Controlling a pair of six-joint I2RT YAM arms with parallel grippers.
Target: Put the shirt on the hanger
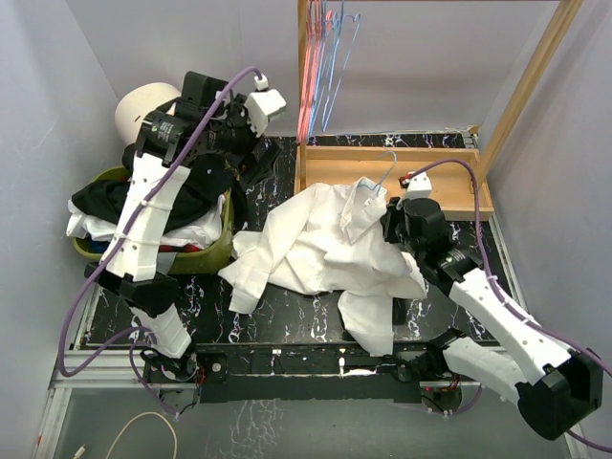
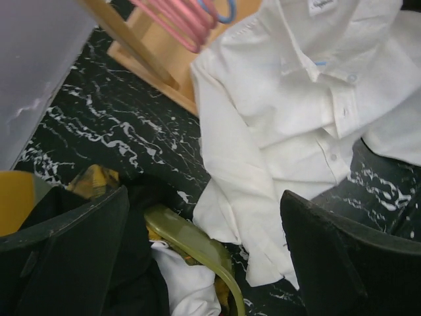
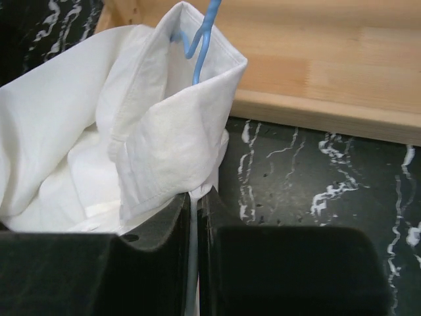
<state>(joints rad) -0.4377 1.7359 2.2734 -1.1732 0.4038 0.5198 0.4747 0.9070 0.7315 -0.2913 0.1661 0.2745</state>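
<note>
The white shirt (image 1: 316, 253) lies crumpled across the middle of the black table. It also shows in the left wrist view (image 2: 296, 112) and the right wrist view (image 3: 158, 125). The light-blue hanger's hook (image 1: 386, 170) sticks out of the collar; its body is hidden in the fabric. In the right wrist view the hook (image 3: 200, 33) rises from the collar. My right gripper (image 3: 194, 197) is shut on the shirt at the collar, and a strip of the white fabric runs between its jaws. My left gripper (image 2: 204, 250) is open and empty above the basket's edge, left of the shirt.
A green basket (image 1: 215, 253) with a black garment (image 1: 143, 196) and other clothes stands at the left; its rim (image 2: 197, 243) shows in the left wrist view. A wooden rack (image 1: 392, 163) with pink hangers (image 1: 308, 86) stands at the back. A white round object (image 1: 143, 105) sits far left.
</note>
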